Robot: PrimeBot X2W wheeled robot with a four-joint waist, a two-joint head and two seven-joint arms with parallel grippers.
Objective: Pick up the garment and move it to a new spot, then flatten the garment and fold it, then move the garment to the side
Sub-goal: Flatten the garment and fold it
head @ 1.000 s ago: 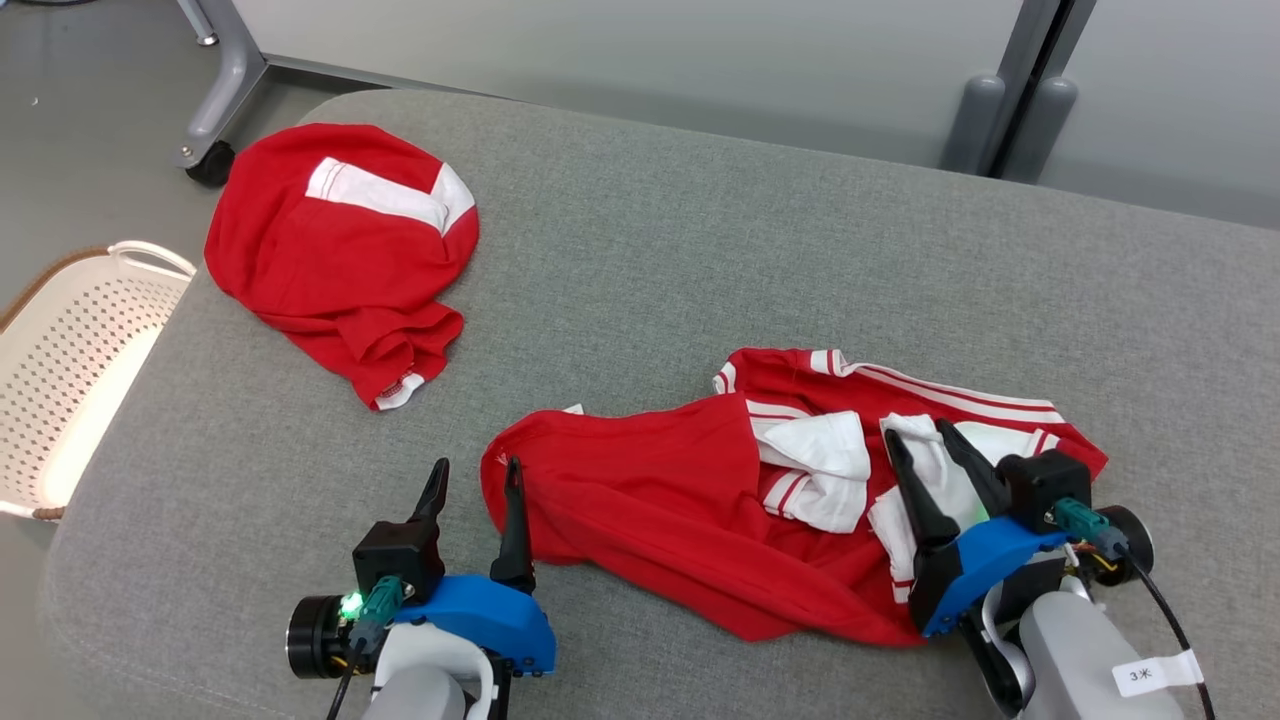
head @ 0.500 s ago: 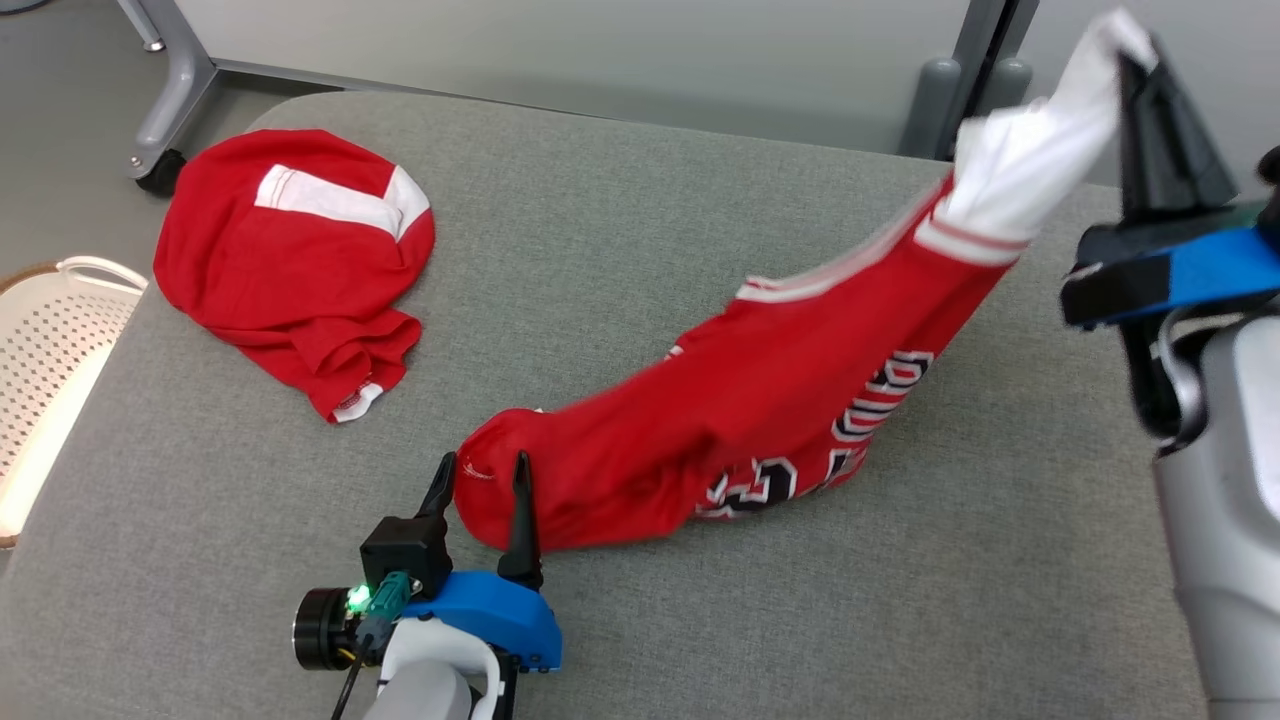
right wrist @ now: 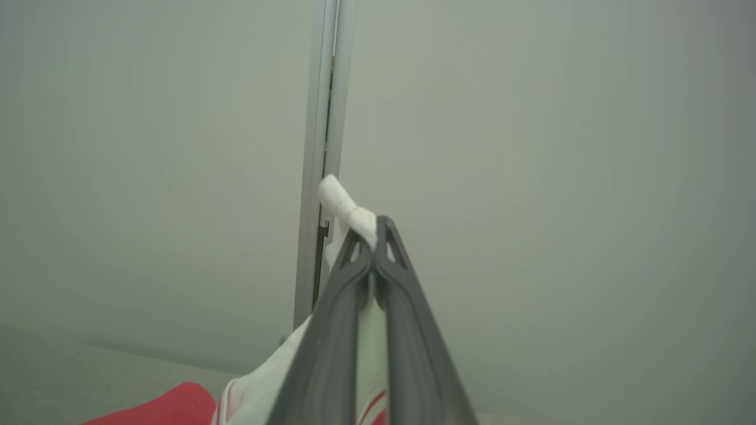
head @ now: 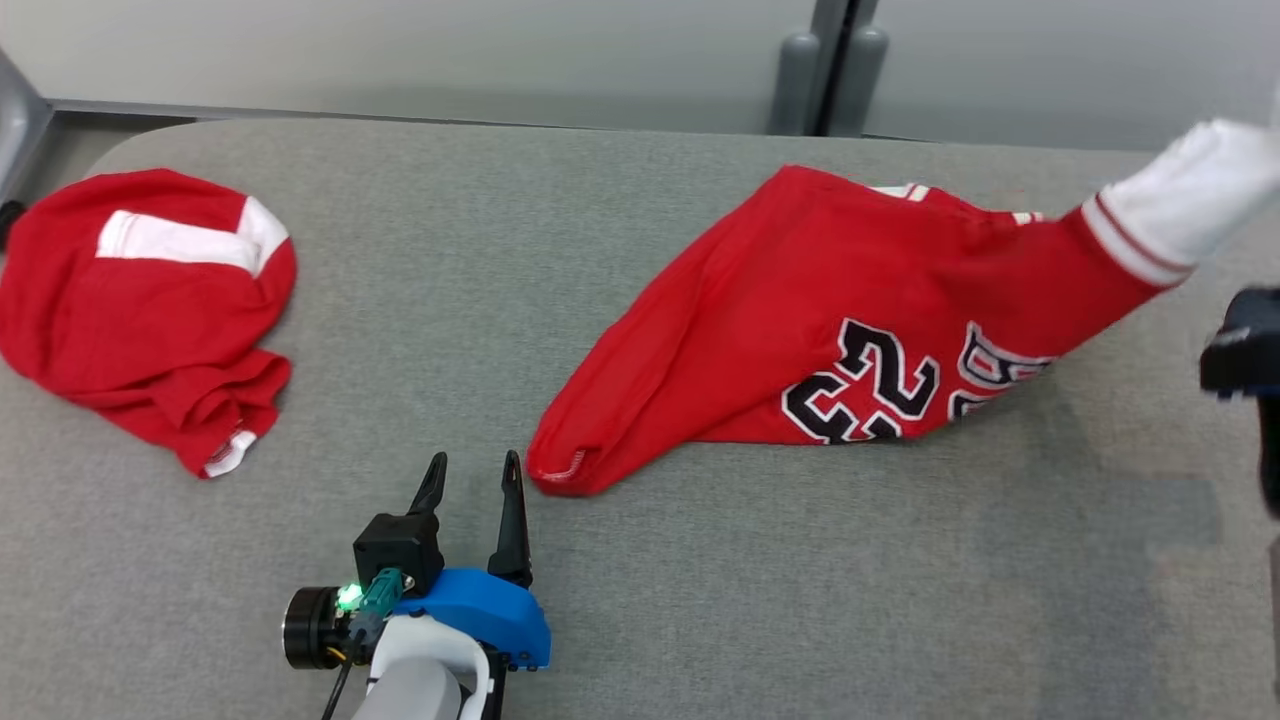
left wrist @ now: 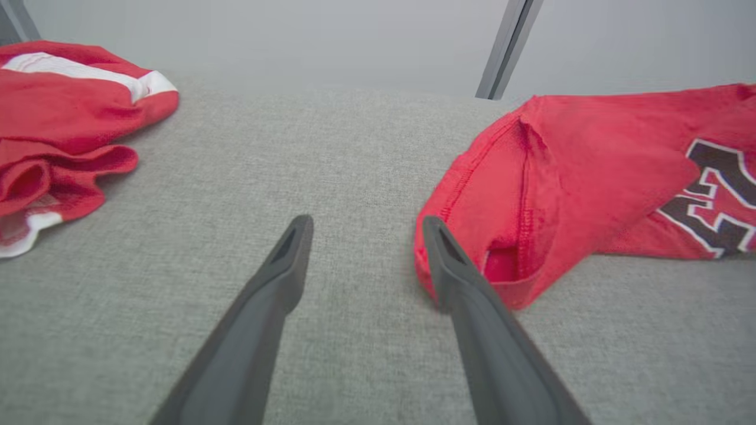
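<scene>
Two risks stand out: my right hand (right wrist: 366, 229) pinches shut on only the white sleeve (head: 1190, 190) of the garment (head: 800, 330), so thin cloth may slip free; the red body lies on the bench (head: 620, 600) and may bunch if dragged. My left hand (head: 475, 472) sits wide open and empty, just beside the hem. Another red garment (head: 140, 300) lies well apart; bare room lies between; the far edge (head: 450, 122) runs near the lifted sleeve.
</scene>
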